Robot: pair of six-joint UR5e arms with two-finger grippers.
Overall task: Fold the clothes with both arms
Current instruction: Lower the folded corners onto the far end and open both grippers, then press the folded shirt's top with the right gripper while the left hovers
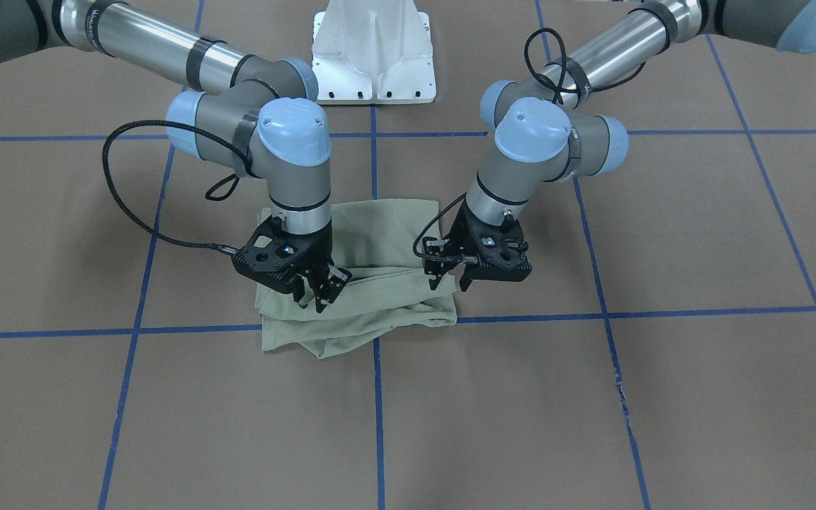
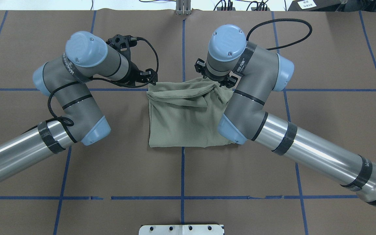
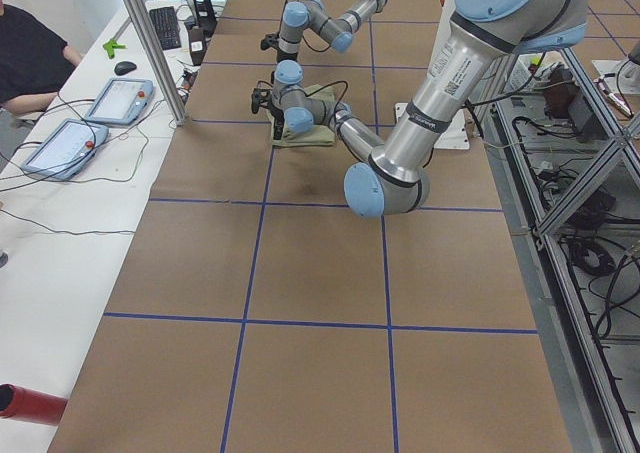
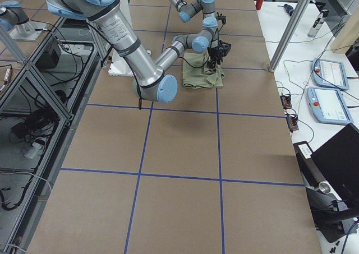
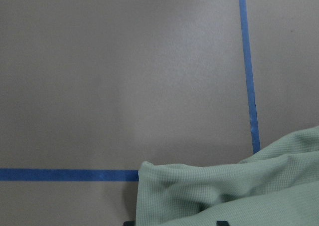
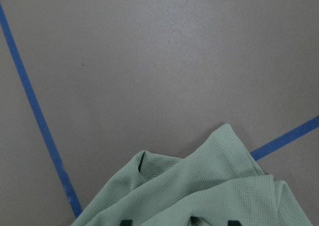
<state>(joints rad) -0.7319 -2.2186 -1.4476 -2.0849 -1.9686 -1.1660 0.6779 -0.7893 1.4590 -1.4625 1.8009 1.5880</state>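
Note:
The sage-green shirt (image 1: 380,283) lies folded into a rough square on the brown table (image 2: 188,169), and its far edge (image 2: 181,93) is bunched and wrinkled. My left gripper (image 1: 449,281) hovers open just over that edge's corner on the right of the front-facing view, with its fingers apart. My right gripper (image 1: 319,292) stands open over the other corner, its fingers a little above the cloth. In both wrist views, green knit (image 5: 229,196) (image 6: 199,196) fills the bottom, with dark fingertips spread wide at the lower border. The overhead view shows both grippers' fingers beyond the wrists.
The white pedestal base (image 1: 374,53) stands behind the shirt. Blue tape lines (image 1: 521,317) grid the table. Along one long side, a white bench holds teach pendants (image 3: 95,113) beside a metal post (image 3: 150,48), and a person sits there.

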